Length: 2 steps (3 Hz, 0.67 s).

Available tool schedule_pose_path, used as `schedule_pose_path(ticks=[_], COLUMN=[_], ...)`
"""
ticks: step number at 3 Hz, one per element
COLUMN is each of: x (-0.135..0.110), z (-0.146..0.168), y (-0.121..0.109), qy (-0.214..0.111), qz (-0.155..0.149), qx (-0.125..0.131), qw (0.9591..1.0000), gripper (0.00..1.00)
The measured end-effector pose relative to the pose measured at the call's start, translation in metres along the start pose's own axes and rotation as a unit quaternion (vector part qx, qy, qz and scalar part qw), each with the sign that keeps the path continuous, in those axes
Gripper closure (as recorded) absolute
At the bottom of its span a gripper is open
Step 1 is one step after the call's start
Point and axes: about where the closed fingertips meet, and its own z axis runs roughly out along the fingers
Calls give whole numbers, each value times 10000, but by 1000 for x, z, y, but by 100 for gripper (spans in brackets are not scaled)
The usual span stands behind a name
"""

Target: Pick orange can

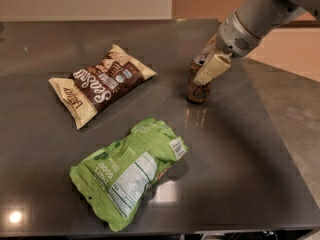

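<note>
The orange can [196,90] stands upright on the dark table [235,149], right of the middle towards the back. It has a brownish-orange body with dark markings and a silver top. My gripper [207,64] reaches in from the upper right on a grey arm. It sits at the can's upper part and covers the can's top right side. The can's base rests on the table.
A brown snack bag [100,84] lies to the left at the back. A green snack bag [131,171] lies in front of the middle. The table's right edge [270,124] runs diagonally, with a lighter floor beyond it.
</note>
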Motion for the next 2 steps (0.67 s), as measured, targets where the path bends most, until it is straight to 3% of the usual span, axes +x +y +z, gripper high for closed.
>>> schedule_pose_path(ticks=[1,2], x=[-11,-24], z=[-20,-44], y=[9,19], qy=[-94,-136], qz=[-95,-241], qx=[-110,-198], qw=[9999,9994], gripper=[88,100])
